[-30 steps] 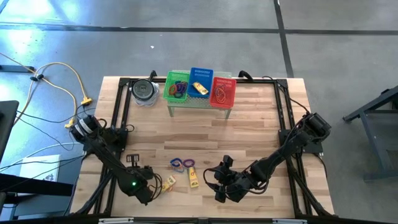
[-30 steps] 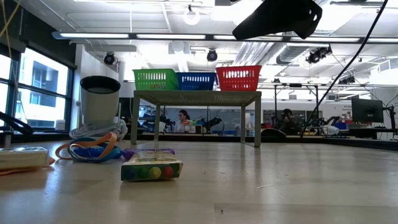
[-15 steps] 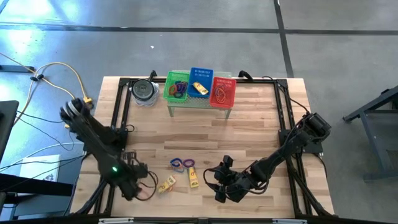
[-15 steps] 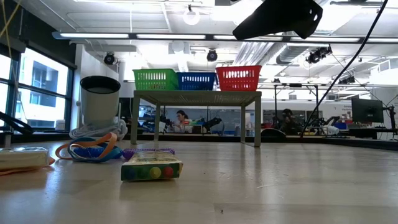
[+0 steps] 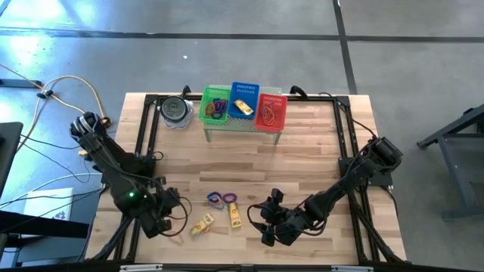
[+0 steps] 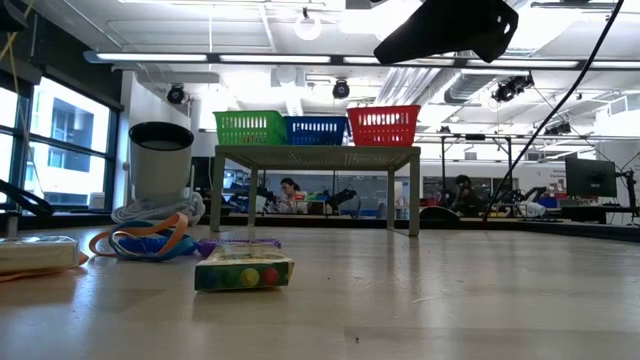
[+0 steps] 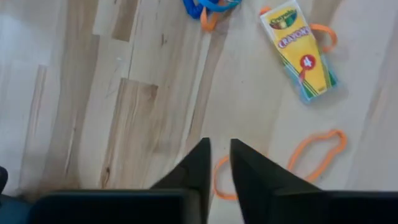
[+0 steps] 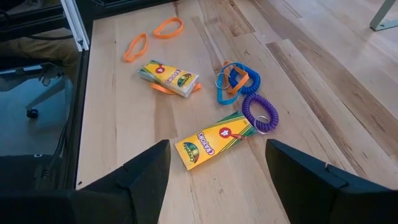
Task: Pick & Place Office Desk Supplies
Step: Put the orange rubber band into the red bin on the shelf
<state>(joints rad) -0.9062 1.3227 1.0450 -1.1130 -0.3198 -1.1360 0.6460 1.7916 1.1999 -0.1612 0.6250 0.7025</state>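
Note:
Near the table's front left, my left gripper (image 5: pixel 157 222) (image 7: pixel 219 144) hovers above the wood and points down. Its fingers stand slightly apart with nothing between them. Two orange bands (image 7: pixel 317 152) (image 8: pixel 134 46) lie flat below it, one partly hidden behind the fingers. Two crayon boxes (image 5: pixel 203 223) (image 5: pixel 235 217) and blue and purple coil loops (image 5: pixel 219 199) lie mid-front. My right gripper (image 5: pixel 268 224) (image 8: pixel 217 149) hangs partly open just right of them, slanting down at the nearer crayon box (image 8: pixel 214 140), and touches nothing.
A low stand (image 5: pixel 242 127) at the far middle carries a green basket (image 5: pixel 215 106), a blue basket (image 5: pixel 243 99) and a red basket (image 5: pixel 271 111) with items inside. A round grey tin (image 5: pixel 175 111) stands left of it. Bare wood lies between the stand and the loose items.
My left gripper has risen from the table and drawn back toward the left edge, tipping more steeply downward. The orange bands, crayon boxes and coils lie where they were.

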